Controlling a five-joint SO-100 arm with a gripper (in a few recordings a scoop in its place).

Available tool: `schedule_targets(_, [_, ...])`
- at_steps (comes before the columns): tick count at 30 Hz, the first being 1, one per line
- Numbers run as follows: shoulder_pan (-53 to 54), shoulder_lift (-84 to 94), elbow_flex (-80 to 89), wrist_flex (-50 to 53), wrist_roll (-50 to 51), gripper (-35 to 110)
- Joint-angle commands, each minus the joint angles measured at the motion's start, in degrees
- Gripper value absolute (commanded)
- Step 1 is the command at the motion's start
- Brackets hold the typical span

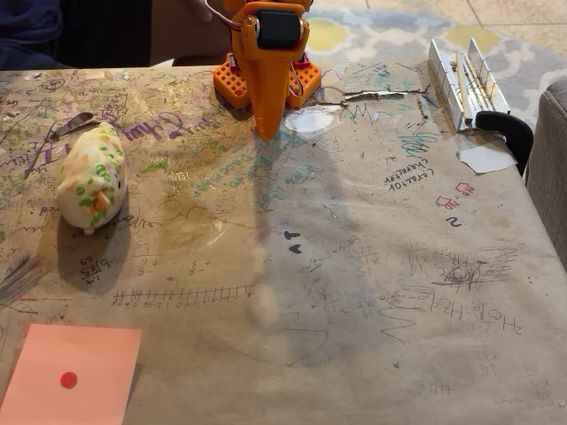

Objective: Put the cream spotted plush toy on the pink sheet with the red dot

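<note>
Lying on side on worktop (354,266), cream spotted plush toy (91,176) looks soft, light, squashy; pinch across mid-body. Gripper (267,131) well apart, jaws closed, empty.

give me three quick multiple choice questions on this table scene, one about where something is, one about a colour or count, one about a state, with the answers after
1. Where does the rounded cream plush toy with green and orange spots lie in the fixed view?
A. on the pink sheet
B. at the left of the table, above the pink sheet in the picture
C. at the right edge by the metal clamp

2. How many red dots are on the flat salmon-pink paper sheet?
A. one
B. three
C. none

3. What is the state of the orange arm's gripper?
A. clamped on the plush toy
B. resting on the pink sheet
C. pointing down at the far side of the table, holding nothing

Answers: 1 B, the toy rests on the scribbled brown table, apart from the sheet. 2 A, a single dot shows near the sheet's lower middle. 3 C, its tip is well away from the toy with nothing in it.
</note>
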Motion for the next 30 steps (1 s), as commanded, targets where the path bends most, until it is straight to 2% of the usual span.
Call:
schedule_targets(1, [0.3, 0.7, -0.5, 0.4, 0.3, 0])
schedule_targets(24, [0.5, 0.6, -0.4, -0.4, -0.1, 0])
schedule_targets(27, [3.3, -1.1, -2.7, -1.3, -1.5, 0])
schedule_targets(30, [11.2, -10.0, -7.6, -6.1, -4.3, 0])
